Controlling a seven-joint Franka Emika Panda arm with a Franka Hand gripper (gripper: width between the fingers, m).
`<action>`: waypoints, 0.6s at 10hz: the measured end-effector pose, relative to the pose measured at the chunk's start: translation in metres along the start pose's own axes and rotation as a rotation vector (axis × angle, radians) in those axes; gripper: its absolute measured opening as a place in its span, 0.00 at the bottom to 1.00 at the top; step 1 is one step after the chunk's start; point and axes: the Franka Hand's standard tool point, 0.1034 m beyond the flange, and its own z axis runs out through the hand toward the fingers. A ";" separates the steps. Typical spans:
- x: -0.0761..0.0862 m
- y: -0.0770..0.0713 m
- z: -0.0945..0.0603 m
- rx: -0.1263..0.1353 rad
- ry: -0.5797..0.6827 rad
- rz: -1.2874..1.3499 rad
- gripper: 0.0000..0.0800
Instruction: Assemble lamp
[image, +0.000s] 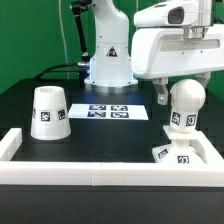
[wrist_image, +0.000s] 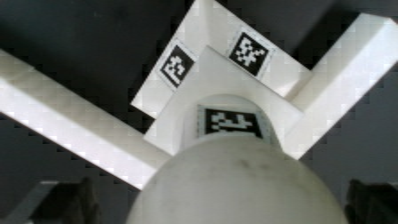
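Note:
The white ball-shaped bulb (image: 187, 98) stands upright with its tagged neck down on the small square tagged base (image: 176, 153), in the border's corner at the exterior view's right. My gripper (image: 185, 90) hangs over it, jaws astride the ball. In the wrist view the bulb (wrist_image: 231, 180) fills the space between the dark fingers (wrist_image: 64, 200), with a visible gap on one side, so the gripper (wrist_image: 217, 200) looks open. The base (wrist_image: 210, 45) shows beyond the bulb. The truncated-cone shade (image: 49, 112) stands alone at the exterior view's left.
The long white bar-shaped border (image: 100, 176) runs along the front and turns up both sides; its bars (wrist_image: 54, 110) meet in a corner around the base. The marker board (image: 108, 111) lies mid-table. The arm's base (image: 108, 60) stands behind.

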 end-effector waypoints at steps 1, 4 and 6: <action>0.000 0.002 0.000 -0.011 -0.003 -0.101 0.87; 0.005 0.007 -0.001 -0.046 -0.022 -0.475 0.87; 0.012 0.007 0.000 -0.063 -0.051 -0.669 0.87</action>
